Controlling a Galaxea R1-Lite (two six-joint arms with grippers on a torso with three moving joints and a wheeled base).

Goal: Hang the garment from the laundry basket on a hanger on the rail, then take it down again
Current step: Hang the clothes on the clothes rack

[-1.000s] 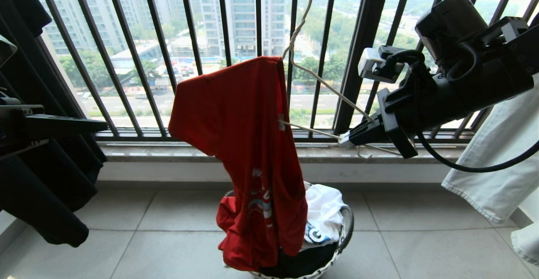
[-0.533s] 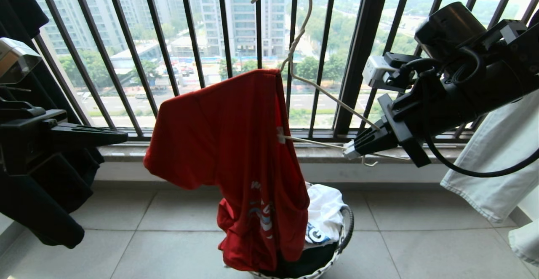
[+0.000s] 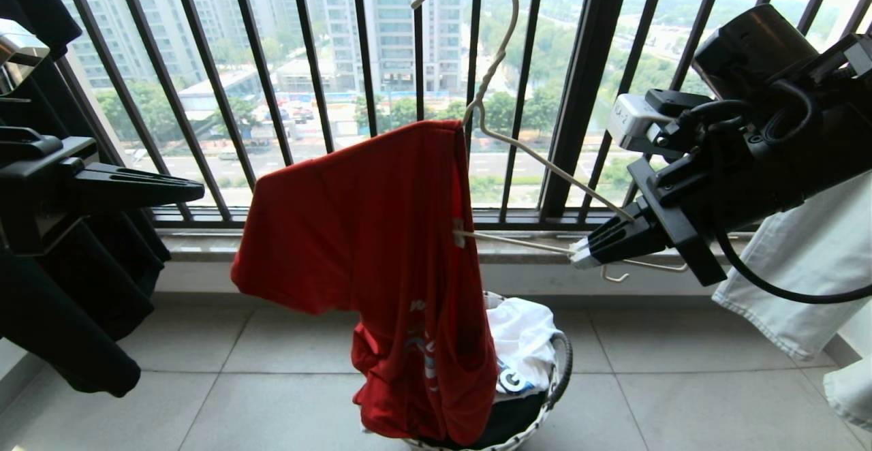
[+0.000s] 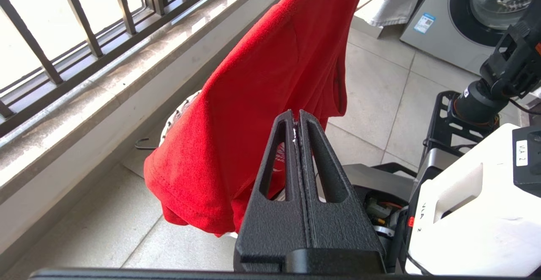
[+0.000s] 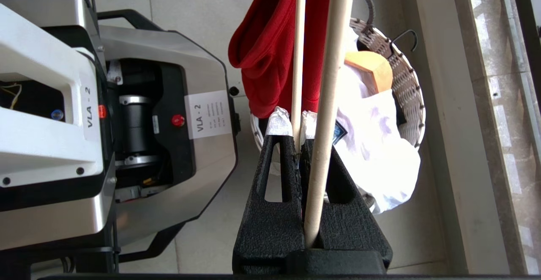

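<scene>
Pale tiled floor (image 3: 681,396) meets a stone sill (image 3: 204,246) — black window bars (image 3: 586,83), daylit towers beyond.

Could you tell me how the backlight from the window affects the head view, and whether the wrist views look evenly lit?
Head view: bright daylight through the railing leaves the right gripper and left gripper as dark shapes, while the red T-shirt stays readable. Left wrist view: even light on the T-shirt. Right wrist view: even light; the hanger rod, closest to the lens, looks soft.

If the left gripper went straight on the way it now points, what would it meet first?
Most likely the red T-shirt, which hangs right ahead of the shut left gripper; how far ahead is hard to judge.
</scene>
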